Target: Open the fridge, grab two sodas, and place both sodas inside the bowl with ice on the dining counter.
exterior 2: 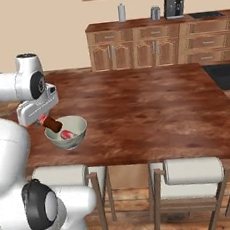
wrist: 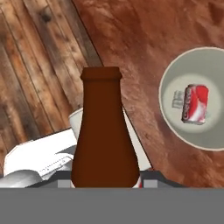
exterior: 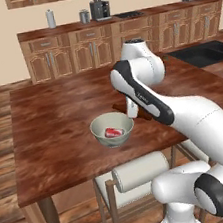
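The tool (exterior 2: 48, 122) is closed on the bottle (exterior 2: 52, 124), a dark-brown glass soda, and holds it up beside the bowl (exterior 2: 66, 132). The bowl stands on the tabletop (exterior 2: 146, 108) near its front edge. The red can (exterior: 114, 132) already lies on its side inside the bowl.

Handling, as judged from here: the bottle is rigid glass, smooth-sided and likely the heavier of the two sodas. It can slip in a light grip and can crack if released from height. The grip appears to sit low on the body, below the shoulder, which is the widest and most stable zone. The narrow neck (wrist: 101, 76) points away from the hand. The can is light and thin-walled. It may roll or shift when the bottle lands beside it.

Limits of view: the finger tips are masked by the bottle in the hand view, so the exact contact points cannot be confirmed. The red label is not readable. In the left base view the arm covers much of the tool and only parts of the bottle show. The ice shows as a pale patch (wrist: 177, 99) beside the can; its depth cannot be judged. The chairs (exterior 2: 193, 171) below the tabletop edge are partly cut off.
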### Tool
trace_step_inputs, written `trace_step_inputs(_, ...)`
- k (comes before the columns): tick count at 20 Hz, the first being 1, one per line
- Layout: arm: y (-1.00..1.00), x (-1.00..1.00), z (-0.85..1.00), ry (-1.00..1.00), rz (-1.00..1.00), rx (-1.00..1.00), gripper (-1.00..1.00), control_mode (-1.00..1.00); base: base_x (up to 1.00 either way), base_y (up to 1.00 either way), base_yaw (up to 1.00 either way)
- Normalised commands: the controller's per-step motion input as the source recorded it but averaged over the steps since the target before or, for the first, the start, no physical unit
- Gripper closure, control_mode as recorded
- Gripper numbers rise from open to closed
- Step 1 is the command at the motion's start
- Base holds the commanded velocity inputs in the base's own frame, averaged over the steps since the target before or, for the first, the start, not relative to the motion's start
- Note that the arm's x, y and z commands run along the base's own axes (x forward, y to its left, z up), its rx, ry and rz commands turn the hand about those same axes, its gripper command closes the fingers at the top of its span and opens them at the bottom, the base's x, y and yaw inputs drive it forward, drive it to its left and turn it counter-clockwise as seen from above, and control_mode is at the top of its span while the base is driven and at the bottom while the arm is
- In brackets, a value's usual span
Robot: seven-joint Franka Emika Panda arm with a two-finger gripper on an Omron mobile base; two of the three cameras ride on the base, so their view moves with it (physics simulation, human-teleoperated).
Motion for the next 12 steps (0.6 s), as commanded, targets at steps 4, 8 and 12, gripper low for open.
trace_step_inputs(4, 0.05, 0.19, -0.26, 0.13, 0.05, -0.13, 1.0, -1.0, 0.0, 0.0, 0.0)
trace_step_inputs(8, 0.16, 0.24, -0.3, 0.14, 0.04, -0.13, 1.0, -1.0, 0.0, 0.0, 0.0)
trace_step_inputs(12, 0.09, 0.22, -0.29, 0.15, 0.05, -0.1, 1.0, -1.0, 0.0, 0.0, 0.0)
